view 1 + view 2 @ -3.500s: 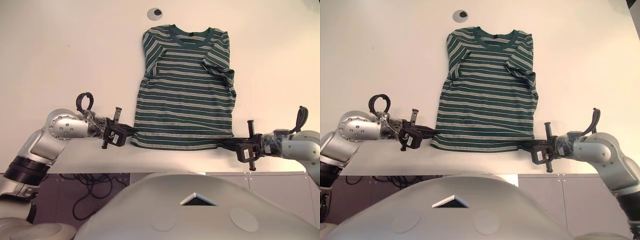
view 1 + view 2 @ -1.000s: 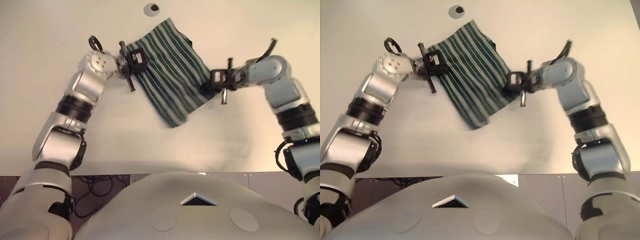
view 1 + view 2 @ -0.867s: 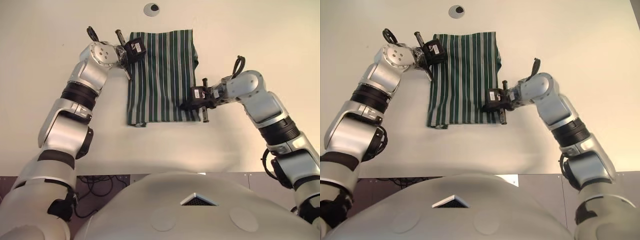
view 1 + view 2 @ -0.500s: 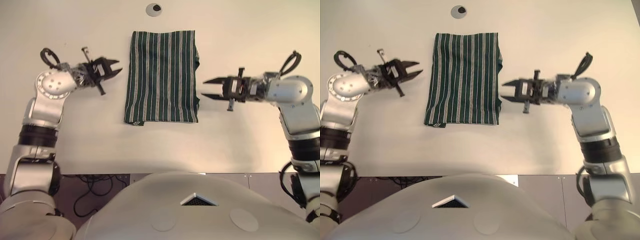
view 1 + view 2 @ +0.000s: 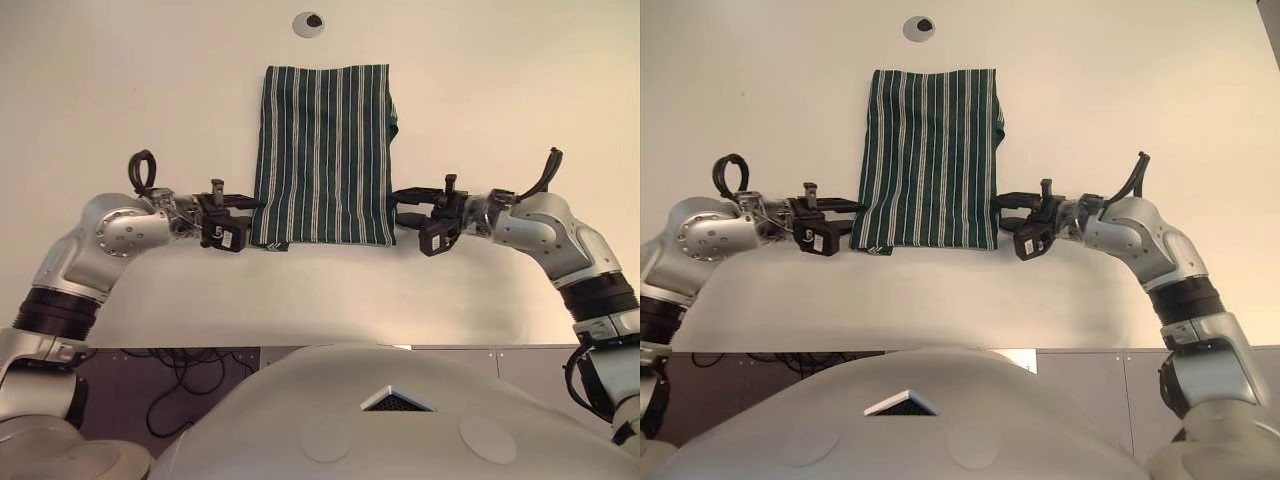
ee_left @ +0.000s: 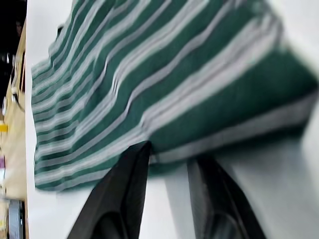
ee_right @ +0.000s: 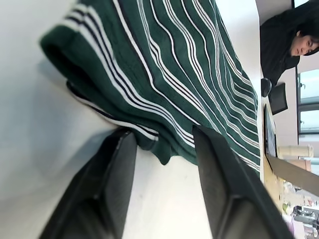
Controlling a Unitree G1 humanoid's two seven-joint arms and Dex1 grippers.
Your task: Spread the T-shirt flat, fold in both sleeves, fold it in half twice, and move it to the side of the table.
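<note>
- T-shirt (image 5: 325, 150) lay folded into a tall rectangle on the white table (image 5: 130, 110), mid-table toward the far side. Green w/ pale stripes running near-to-far.
- Fold wasn't quite square: an under layer poked out a bit along the right edge at the far end, & a small lip of cloth stuck out past the near edge by the left corner.
- L gripper (image 5: 255, 212) sat low over the table at the shirt's near-left corner, pointing in toward the cloth, tips right at the hem.
- L wrist view: both dark fingers (image 6: 127, 189) were apart w/ a narrow strip of table showing btwn them. The hem lay just at the tips, nothing clamped. So part-open, holding nothing.
- R gripper (image 5: 396, 205) was at the near-right corner in a mirror pose, pointing in at the shirt's right edge.
- R wrist view: fingers (image 7: 117, 174) were partly open, w/ the folded corner & its stacked layers just ahead of the gap. No grip on it, so open & empty.
- Couldn't tell whether either set of tips actually touched the cloth.
- Round grey disc (image 5: 309, 22) w/ dark centre sat in the table beyond the shirt's far edge, near its far-left corner but apart from it.
- Both arms were angled in from the near side, elbows out, one each side of the shirt.
</note>
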